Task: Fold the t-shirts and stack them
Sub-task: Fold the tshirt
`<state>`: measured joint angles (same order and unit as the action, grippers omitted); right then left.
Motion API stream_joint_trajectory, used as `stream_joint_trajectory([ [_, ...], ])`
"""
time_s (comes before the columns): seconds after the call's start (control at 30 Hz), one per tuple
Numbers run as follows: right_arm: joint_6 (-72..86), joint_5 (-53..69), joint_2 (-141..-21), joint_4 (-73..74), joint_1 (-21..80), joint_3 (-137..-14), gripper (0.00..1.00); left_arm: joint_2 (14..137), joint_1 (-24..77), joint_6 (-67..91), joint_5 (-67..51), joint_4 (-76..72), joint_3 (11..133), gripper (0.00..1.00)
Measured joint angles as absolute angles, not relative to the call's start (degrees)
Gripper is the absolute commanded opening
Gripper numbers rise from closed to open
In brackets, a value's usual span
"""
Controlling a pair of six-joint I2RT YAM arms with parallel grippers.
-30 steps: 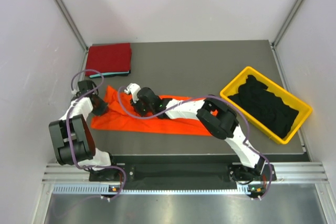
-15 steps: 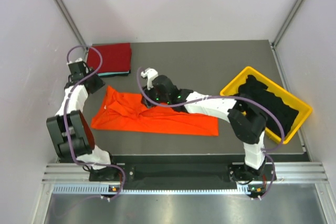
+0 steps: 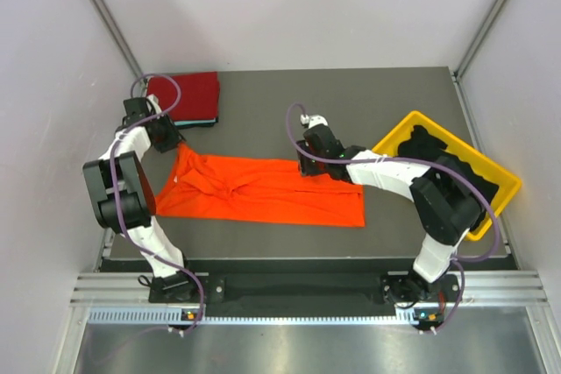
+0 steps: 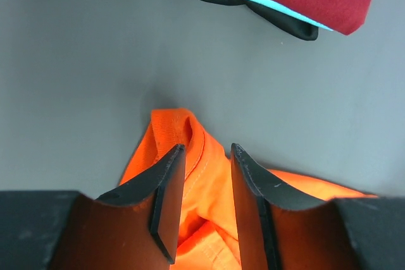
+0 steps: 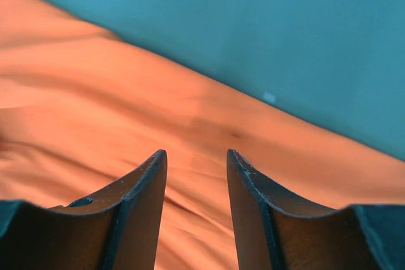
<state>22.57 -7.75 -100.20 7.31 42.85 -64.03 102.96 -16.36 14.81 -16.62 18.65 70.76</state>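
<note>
Orange t-shirt point(image 3: 263, 192) looks light, floppy and rumpled; I'd pinch its far corners. Left claw point(image 4: 206, 150) and right claw point(image 5: 196, 154) both hang parted, holding nothing.

Yellow plastic bin point(image 3: 501, 203) at the right side of the dark grey table point(image 3: 377, 94), white walls around.

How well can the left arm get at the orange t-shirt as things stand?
Probably yes: the left claw hangs open above the orange t-shirt at its collar end, nothing lies between them, and the folded red stack sits apart.
</note>
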Motion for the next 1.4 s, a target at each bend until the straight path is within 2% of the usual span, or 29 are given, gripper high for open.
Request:
stream_joint_trajectory([
  [0.27, 22.7, -13.6, -98.2, 10.5, 39.7, -59.2, 0.41, 106.0, -16.1, 14.2, -16.4, 19.3, 72.1, 0.3],
  [0.37, 22.6, -15.2, -98.0, 10.9, 38.7, -57.2, 0.41, 106.6, -16.1, 14.0, -16.4, 19.7, 72.1, 0.22],
  [0.4, 22.5, -15.6, -97.9, 10.9, 38.3, -56.5, 0.41, 106.7, -16.1, 13.8, -16.4, 19.8, 72.1, 0.11],
  [0.47, 22.5, -16.4, -97.9, 11.3, 37.4, -55.3, 0.41, 106.7, -16.1, 13.7, -16.0, 20.0, 72.3, 0.0],
  [0.97, 22.7, -18.2, -97.7, 8.6, 33.2, -52.5, 0.36, 108.2, -16.2, 19.7, -3.7, 23.4, 75.3, 0.0],
  [1.4, 22.7, -18.5, -97.7, 8.0, 31.8, -52.2, 0.35, 110.1, -17.7, 26.7, -0.1, 26.0, 76.8, 0.04],
])
